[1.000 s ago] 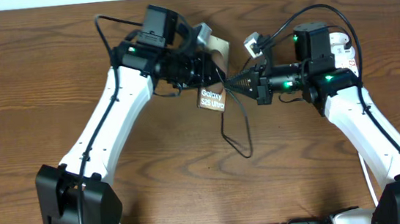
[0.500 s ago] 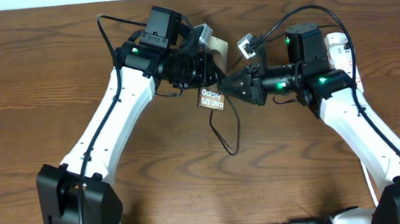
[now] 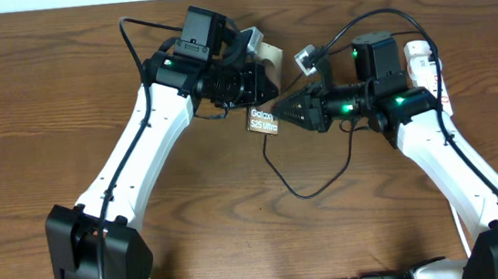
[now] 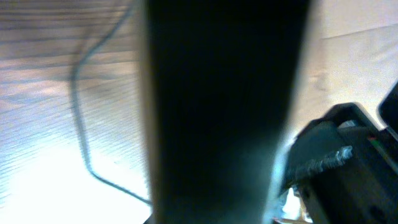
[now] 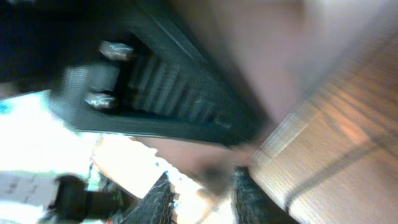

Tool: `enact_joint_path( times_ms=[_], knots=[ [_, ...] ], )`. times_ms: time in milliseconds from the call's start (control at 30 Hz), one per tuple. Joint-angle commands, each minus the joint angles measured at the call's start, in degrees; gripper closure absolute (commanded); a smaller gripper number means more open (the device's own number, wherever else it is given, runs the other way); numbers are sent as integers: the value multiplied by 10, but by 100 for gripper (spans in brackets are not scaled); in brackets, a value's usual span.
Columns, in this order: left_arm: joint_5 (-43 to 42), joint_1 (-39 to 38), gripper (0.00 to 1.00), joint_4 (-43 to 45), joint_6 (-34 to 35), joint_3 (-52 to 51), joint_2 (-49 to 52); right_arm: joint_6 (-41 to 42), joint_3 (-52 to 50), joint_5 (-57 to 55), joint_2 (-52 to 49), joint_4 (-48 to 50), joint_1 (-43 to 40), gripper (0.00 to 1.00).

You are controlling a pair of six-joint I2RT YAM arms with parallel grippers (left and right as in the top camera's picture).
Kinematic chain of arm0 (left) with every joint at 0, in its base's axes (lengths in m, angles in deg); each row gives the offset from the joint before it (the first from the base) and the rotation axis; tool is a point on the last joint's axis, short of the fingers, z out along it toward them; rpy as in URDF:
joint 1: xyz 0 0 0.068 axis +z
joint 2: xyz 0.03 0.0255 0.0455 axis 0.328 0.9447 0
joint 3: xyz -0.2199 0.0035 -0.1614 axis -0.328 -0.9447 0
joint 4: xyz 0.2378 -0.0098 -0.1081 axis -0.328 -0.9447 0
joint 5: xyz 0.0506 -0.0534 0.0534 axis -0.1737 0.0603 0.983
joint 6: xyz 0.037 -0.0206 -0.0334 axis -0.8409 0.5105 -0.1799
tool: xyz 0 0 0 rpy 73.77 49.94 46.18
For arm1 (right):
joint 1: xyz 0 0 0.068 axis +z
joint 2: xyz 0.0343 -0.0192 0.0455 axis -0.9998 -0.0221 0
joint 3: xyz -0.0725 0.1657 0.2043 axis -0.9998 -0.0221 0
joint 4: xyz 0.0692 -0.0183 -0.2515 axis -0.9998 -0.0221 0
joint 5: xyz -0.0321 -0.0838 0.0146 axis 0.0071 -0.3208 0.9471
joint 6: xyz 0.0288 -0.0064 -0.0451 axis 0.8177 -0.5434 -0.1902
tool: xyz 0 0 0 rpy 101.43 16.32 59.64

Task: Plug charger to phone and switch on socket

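**Overhead view.** We find the left gripper [image 3: 258, 88] pressed shut around the middle of the phone [image 3: 264, 122]. We judge that this grip keeps the phone steady so that it cannot slide when the plug is pushed in. The right gripper [image 3: 285, 113] points at the phone's right edge and nearly touches it. The charger [image 3: 304, 192] cable passes beneath the phone and lies in a loose loop on the table [image 3: 47, 131]. We cannot tell whether its plug is seated. The socket [image 3: 420, 59] lies at the far right, partly hidden behind the right arm, and its switch is not yet attended to.

**Left wrist view.** A dark, blurred slab fills the middle of the frame. We take it for the phone [image 4: 224, 112], clamped close to the lens. The thin cable [image 4: 78, 124] curves over the wood at left.

**Right wrist view.** The fingertips [image 5: 158, 196] stand apart, and we see nothing clearly between them. The frame is too blurred to locate the plug.
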Motion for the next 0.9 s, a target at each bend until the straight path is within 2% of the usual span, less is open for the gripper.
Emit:
enact_joint_path(
  times_ms=[0,67,200,267,333,367,400,433,500,533,600,633,667,767,867],
  knots=[
    [97,-3,92,-10,6,11,-23,11,17,-158,-1,-37,-9,54],
    [131,-3,93,-19,8,11,-23,18,40,-240,-1,-86,-11,52],
    [186,-3,92,-30,17,11,-23,106,84,-466,-1,-196,-16,49],
    [201,-3,92,-36,25,11,-23,139,86,-528,-1,-235,-19,49],
    [201,-3,93,-40,25,11,-23,143,85,-540,-8,-259,-20,46],
    [201,-3,93,-41,25,11,-23,143,83,-539,-11,-267,-19,41],
    [202,-3,93,-42,24,11,-23,143,80,-539,-15,-274,-18,27],
    [205,-3,92,-43,25,11,-23,143,74,-537,-18,-283,-16,18],
    [211,-3,92,-49,24,11,-23,143,58,-519,-24,-286,-15,4],
    [211,-3,92,-52,24,11,-23,143,49,-505,-26,-286,-15,1],
    [211,-3,92,-58,22,11,-23,166,15,-449,-37,-287,-15,4],
    [211,-3,93,-60,22,11,-23,185,4,-433,-40,-292,-15,15],
    [211,-3,93,-63,22,11,-23,225,-14,-411,-44,-302,-15,36],
    [211,-3,92,-68,22,11,-23,290,-57,-378,-46,-303,-13,44],
    [211,-3,93,-69,22,11,-23,323,-103,-377,-46,-272,-10,46]
  ],
)
